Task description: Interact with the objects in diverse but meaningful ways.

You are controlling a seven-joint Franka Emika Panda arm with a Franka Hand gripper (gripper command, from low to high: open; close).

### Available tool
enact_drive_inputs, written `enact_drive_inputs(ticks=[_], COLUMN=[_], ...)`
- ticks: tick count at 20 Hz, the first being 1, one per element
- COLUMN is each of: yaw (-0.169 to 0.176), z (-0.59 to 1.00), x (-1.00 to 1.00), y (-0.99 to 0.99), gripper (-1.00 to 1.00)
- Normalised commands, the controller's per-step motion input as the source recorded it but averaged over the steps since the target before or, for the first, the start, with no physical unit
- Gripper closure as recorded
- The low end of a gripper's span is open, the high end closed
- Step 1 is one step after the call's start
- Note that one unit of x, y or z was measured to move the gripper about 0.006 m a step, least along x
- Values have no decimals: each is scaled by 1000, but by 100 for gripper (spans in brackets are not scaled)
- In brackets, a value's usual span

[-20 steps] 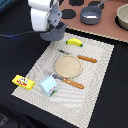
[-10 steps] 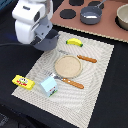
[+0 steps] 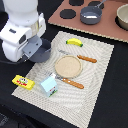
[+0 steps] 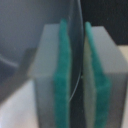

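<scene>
In the exterior view, the white arm fills the upper left; its claw is visible below it. A dark grey pot (image 3: pixel 42 51) sits just under the arm on the placemat (image 3: pixel 95 75). The banana (image 3: pixel 74 42) lies at upper centre, the milk carton (image 3: pixel 49 85) lower left, the yellow packet (image 3: pixel 23 82) on the black tabletop (image 3: pixel 112 107).

In the wrist view, the claw (image 4: pixel 78 80) is pinched onto a thin dark rim, green pads (image 4: pixel 64 80) pressing both sides.

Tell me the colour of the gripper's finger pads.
Teal-green pads on grey fingers, closed almost together; clearest in the wrist view.
</scene>
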Motion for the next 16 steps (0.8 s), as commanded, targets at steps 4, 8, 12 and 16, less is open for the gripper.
enact_drive_inputs(ticks=[4,8,12,16], yaw=[-115,-119,-93,-37], z=[1000,1000,879,401], x=[-33,0,0,76], y=[-88,-176,-469,-752], gripper=[-100,-100,-100,-100])
